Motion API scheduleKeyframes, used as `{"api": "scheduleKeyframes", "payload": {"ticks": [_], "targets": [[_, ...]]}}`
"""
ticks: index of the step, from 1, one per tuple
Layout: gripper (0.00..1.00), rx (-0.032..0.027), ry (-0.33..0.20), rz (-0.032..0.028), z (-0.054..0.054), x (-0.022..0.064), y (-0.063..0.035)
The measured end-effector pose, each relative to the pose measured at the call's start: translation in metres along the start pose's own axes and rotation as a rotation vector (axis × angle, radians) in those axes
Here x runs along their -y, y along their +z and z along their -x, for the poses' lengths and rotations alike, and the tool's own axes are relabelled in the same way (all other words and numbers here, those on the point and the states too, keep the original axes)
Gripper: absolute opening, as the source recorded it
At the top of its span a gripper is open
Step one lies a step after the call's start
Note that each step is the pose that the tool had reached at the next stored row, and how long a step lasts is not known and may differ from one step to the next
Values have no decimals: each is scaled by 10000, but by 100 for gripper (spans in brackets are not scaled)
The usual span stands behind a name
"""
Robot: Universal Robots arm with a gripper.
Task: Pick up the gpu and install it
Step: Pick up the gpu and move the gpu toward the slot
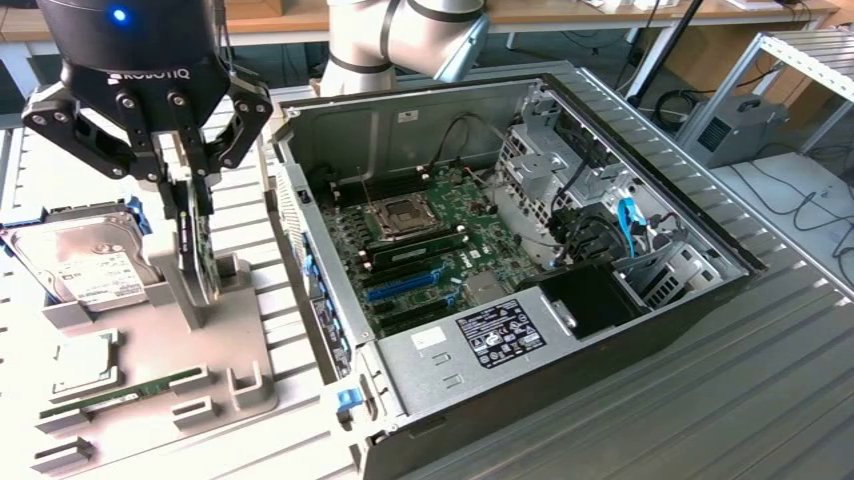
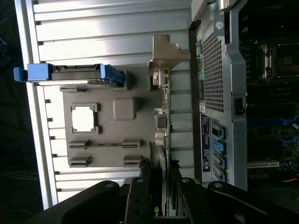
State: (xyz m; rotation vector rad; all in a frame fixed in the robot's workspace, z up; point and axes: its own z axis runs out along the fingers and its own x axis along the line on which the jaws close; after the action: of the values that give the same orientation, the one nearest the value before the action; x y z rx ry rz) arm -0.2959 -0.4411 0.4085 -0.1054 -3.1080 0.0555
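While my end effector [image 1: 187, 200] pinches the gpu [image 1: 203, 265] just beneath it, the card stands upright at its holder [image 1: 234, 340]; seating it in the case [image 1: 601, 380] alongside is, I judge, outstanding.

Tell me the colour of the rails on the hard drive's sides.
Blue; the rails on the hard drive show best in the wrist view.

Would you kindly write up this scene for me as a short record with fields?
gripper: black two-finger gripper, shut on the card
held: slim flat black expansion card with silvery metal edge, upright on edge over grey moulded holder tray
also on tray: boxy silver hard drive; narrow green RAM stick
case: open black computer case, beside tray on the exterior view's right
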Motion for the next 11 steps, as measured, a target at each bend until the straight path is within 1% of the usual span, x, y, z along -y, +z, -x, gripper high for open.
{"api": "scheduleKeyframes", "payload": {"ticks": [11], "targets": [[26,0,0,-3,-1,1,-35]]}}
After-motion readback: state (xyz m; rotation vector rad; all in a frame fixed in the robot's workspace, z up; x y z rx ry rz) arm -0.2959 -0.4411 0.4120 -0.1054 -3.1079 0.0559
